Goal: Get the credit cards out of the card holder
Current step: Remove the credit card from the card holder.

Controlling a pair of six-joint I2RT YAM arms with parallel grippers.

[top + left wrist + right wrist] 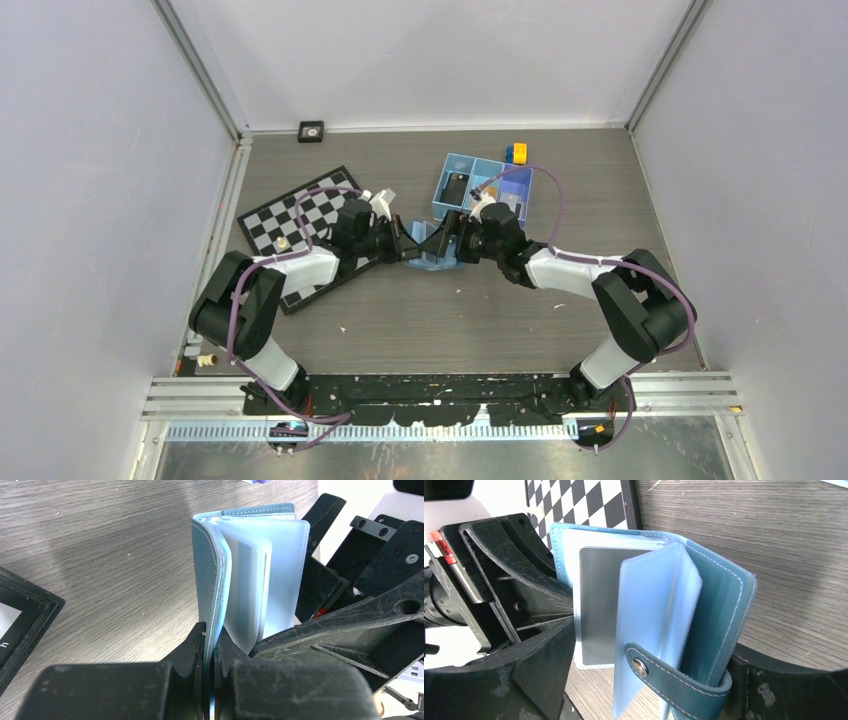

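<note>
The light-blue card holder (pixel 432 256) stands open on edge between both grippers at the table's middle. My left gripper (pixel 408 245) is shut on one cover panel (pixel 207 580); the jaws pinch its lower edge (pixel 210 637). My right gripper (pixel 651 652) is open, its fingers (pixel 529 675) straddling the fanned clear sleeves (pixel 649 605) and the other cover with its snap strap (pixel 669 677). A silvery grey card (pixel 596 605) sits inside a clear sleeve. The orange-tan card lies in the tray's middle compartment. A black card-like item (pixel 457 188) lies in the tray.
A blue three-compartment tray (pixel 487 165) stands just behind the right gripper, with a yellow-and-blue block (pixel 516 152) behind it. A chessboard (pixel 290 215) lies under the left arm, with its edge in the left wrist view (pixel 25 615). A small black square (pixel 311 131) sits at the back wall.
</note>
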